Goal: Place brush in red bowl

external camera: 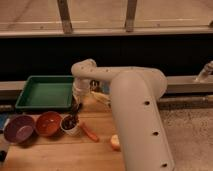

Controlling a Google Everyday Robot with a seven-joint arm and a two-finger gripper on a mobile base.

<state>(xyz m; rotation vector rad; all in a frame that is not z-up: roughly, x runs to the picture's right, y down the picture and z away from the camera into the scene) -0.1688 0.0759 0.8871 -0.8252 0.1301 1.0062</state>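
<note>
The red bowl [48,123] sits on the wooden table between a purple bowl and a white cup. A slim dark shape that looks like the brush [72,118] stands in the white cup [70,127] and leans up toward my gripper. My gripper [76,106] points down just above the cup, to the right of the red bowl and at the front right corner of the green tray. It does not hold the brush.
A purple bowl [18,128] stands left of the red bowl. A green tray [45,92] lies behind them. An orange carrot-like stick [90,133] lies right of the cup. A small pale fruit [115,142] sits by my arm, and a yellowish object [100,97] lies behind the gripper.
</note>
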